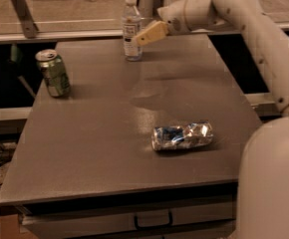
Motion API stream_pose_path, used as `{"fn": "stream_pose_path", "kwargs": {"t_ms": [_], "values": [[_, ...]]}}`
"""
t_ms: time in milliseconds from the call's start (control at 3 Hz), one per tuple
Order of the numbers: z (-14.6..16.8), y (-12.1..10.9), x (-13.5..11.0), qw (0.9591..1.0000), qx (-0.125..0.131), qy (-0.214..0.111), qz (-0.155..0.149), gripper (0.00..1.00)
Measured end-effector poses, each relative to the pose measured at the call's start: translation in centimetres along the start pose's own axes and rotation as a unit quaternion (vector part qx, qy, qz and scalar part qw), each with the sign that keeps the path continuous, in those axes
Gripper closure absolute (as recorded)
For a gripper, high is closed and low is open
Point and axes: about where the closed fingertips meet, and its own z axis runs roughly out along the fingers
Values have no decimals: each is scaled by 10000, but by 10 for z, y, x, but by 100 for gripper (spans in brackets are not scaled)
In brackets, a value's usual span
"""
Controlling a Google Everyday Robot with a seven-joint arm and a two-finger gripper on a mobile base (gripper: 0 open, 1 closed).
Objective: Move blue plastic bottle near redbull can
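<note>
The blue plastic bottle (131,28) stands upright at the far edge of the grey table (99,133); it is clear, with a white cap and a label. The redbull can (183,135) lies on its side, crushed and shiny silver-blue, near the table's front right. My gripper (143,37) reaches in from the right on the white arm, its tan fingers (152,33) right beside the bottle's right side, at label height.
A green can (53,72) with a silver top stands at the table's left edge. My white arm (254,29) crosses the right side, and its base (271,183) fills the lower right. A drawer handle (153,219) shows under the table's front edge.
</note>
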Motion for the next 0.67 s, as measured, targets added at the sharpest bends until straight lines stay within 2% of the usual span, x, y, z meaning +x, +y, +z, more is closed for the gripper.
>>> {"fn": "stream_pose_path", "kwargs": {"t_ms": [333,667], "values": [[29,1,-15,9993,-169,-308,111,0],[39,2,-30,9987,-10,-489,112,0]]}}
